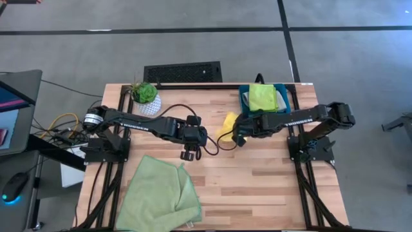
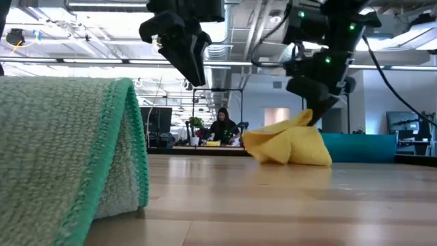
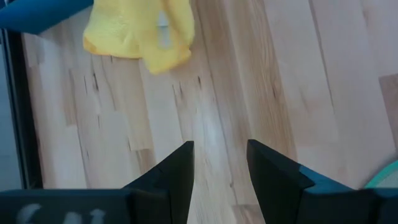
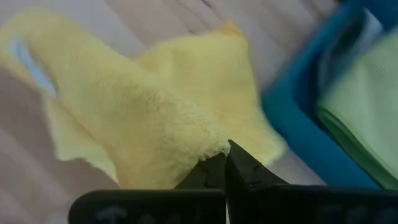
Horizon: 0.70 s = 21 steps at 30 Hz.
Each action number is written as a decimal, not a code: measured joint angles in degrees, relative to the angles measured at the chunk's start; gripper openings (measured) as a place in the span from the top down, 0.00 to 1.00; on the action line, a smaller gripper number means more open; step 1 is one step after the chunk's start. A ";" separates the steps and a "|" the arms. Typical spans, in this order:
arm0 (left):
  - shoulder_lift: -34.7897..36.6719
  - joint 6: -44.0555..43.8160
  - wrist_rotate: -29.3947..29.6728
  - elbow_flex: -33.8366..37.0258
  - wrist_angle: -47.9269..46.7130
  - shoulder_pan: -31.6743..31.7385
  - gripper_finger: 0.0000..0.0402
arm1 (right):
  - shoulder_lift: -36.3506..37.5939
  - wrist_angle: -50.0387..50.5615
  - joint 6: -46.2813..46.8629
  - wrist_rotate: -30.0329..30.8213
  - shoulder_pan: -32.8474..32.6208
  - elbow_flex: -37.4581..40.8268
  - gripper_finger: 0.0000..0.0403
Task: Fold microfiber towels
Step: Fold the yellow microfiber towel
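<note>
The right gripper (image 1: 239, 137) had its two dark fingers pressed together on an edge of the soft yellow microfiber cloth (image 1: 227, 126). In the right wrist view the fingertips met with a fold of the cloth (image 4: 155, 137) nipped between them. The rest of the cloth spread forward from the fingers and was partly bunched. In the low view its lower part (image 2: 290, 145) rested on the wooden table (image 2: 273, 198), while one corner rose to the gripper above it.

The left gripper (image 1: 188, 153) hung above bare table with its fingers (image 3: 177, 171) apart and holding nothing. The yellow cloth lay ahead of it, toward the right arm, and well clear of its fingers (image 3: 140, 31). The right arm was therefore the nearer arm and the only one in contact.

The rigid teal rectangular tray (image 1: 243, 98) stood just beyond the yellow cloth from the right gripper, with a folded bright lime green cloth (image 1: 263, 97) inside it. The larger pale green towel (image 1: 158, 193) lay loosely folded at the near edge of the table, behind and to one side of the left gripper.

Judgement: the yellow cloth was not yet laid flat, and any fold would first require spreading it on the open table between the two grippers.
</note>
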<state>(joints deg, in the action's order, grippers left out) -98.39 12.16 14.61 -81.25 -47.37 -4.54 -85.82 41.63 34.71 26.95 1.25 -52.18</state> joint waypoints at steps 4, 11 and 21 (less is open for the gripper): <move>-0.04 0.00 -0.06 0.00 0.04 0.00 0.65 | -1.59 4.11 4.22 0.30 1.73 0.02 0.98; -0.06 -1.06 -0.26 0.00 -0.07 0.00 0.65 | -6.97 4.32 2.77 0.24 3.40 0.04 0.98; -0.07 -1.96 -0.42 0.00 -0.66 0.00 0.65 | -10.12 4.56 0.67 -1.36 3.44 0.02 0.87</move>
<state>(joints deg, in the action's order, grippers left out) -98.45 10.20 14.20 -81.25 -48.03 -4.54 -95.94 46.20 35.38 25.59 4.69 -52.16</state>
